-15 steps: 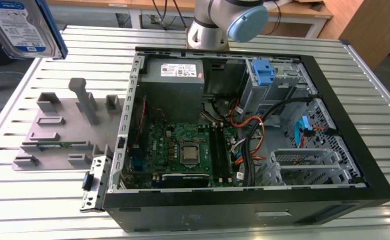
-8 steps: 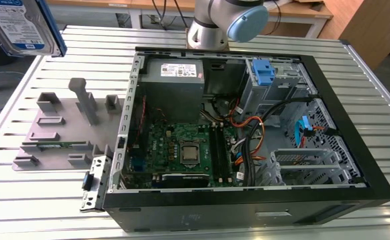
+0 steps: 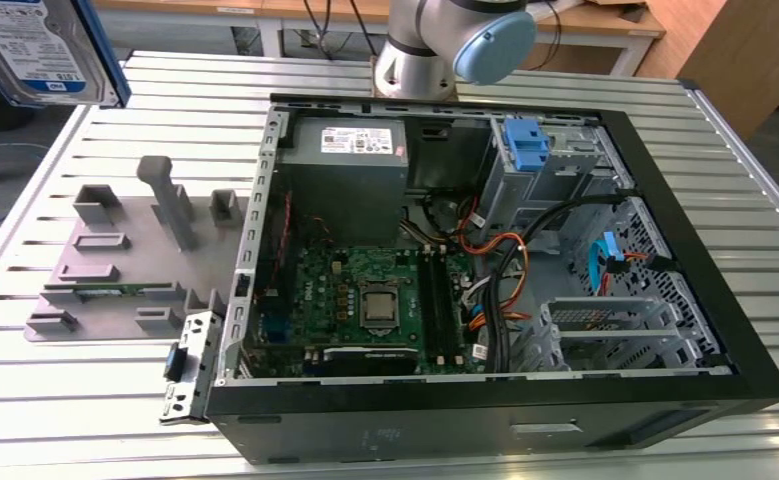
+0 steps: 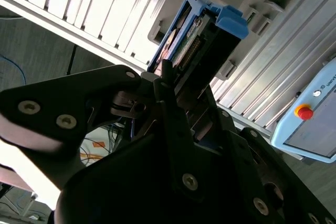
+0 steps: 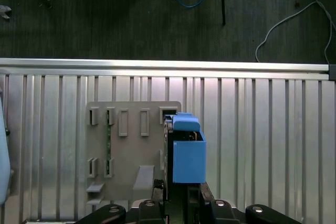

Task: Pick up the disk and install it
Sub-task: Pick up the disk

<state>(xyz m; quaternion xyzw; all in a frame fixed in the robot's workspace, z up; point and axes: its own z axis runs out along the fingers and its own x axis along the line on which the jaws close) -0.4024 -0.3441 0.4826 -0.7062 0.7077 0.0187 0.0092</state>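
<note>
I see the disk [image 5: 186,153] clamped on edge in the gripper [image 5: 178,203], which is closed on it, and held well above the grey fixture plate [image 5: 131,145] on the slatted surface [image 5: 262,140]. In the exterior view the disk sits at the far corner on the exterior view's left. The open computer case [image 3: 496,260] lies well apart toward that view's right, with bare slats between.
</note>
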